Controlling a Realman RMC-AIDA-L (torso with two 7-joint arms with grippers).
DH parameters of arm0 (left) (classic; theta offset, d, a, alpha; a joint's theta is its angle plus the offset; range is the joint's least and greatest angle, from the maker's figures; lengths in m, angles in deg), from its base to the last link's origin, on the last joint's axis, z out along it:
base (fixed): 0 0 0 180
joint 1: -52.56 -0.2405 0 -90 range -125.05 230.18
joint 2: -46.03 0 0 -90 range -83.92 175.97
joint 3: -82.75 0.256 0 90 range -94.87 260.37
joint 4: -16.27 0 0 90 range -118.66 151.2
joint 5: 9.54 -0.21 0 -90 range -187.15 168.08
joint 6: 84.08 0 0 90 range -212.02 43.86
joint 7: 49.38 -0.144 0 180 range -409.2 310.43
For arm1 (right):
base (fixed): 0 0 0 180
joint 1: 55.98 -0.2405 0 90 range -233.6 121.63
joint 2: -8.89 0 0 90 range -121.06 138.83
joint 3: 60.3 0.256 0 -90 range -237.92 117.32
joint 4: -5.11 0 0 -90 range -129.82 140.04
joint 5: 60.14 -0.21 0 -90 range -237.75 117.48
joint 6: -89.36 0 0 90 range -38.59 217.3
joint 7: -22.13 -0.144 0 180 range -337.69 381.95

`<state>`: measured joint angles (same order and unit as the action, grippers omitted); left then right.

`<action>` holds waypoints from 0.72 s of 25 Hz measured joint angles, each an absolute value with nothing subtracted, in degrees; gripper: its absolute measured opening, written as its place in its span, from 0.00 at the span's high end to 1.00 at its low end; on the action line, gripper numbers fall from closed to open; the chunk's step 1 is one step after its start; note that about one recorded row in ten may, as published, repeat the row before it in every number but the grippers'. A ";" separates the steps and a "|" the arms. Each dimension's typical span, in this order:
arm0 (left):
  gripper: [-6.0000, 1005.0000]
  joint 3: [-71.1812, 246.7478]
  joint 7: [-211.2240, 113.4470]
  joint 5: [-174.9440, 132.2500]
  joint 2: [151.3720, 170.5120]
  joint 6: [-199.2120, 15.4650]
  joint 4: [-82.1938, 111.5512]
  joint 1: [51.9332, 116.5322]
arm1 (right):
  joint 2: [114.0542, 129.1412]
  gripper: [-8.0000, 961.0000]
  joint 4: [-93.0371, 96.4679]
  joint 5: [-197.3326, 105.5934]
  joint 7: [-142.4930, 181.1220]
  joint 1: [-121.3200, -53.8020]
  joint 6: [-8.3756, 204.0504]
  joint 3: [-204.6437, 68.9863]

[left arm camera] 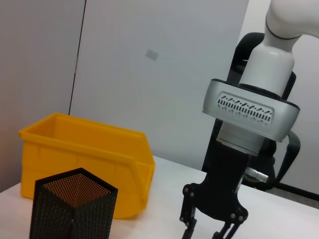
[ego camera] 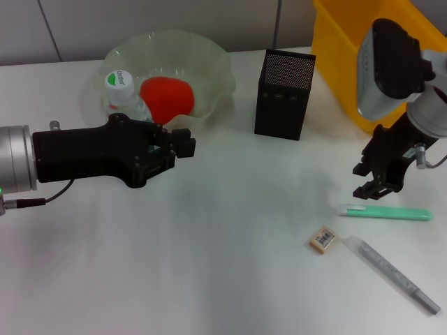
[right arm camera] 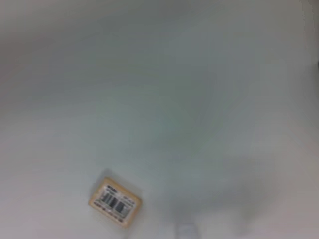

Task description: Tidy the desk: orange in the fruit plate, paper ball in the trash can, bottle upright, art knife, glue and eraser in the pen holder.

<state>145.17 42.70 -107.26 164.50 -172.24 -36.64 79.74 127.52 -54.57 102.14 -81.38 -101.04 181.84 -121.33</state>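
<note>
Orange [ego camera: 167, 98] sits in fruit plate [ego camera: 209, 63]; right pincer [ego camera: 370, 180] hovers open; left pincer [ego camera: 183, 145] unclear.

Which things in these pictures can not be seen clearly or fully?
- Bottle: head view, lower part hidden behind the left gripper.
- Trash can: head view, inside hidden by the right arm and cut by the edge; no paper ball visible.
- Eraser: right wrist view, label print too blurred to read.
- Pen holder: inside hidden by its walls.

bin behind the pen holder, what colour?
Yellow bin, clearest in the left wrist view, right behind the black mesh pen holder.
</note>
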 joint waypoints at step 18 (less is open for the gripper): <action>0.86 145.15 41.93 -107.27 164.50 -171.75 -36.64 79.42 | 127.80 0.57 -51.75 100.70 -82.20 -101.68 183.69 -122.95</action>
<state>145.15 41.93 -107.27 164.50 -171.75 -36.64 79.42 127.80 -51.75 100.70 -82.20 -101.68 183.69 -122.95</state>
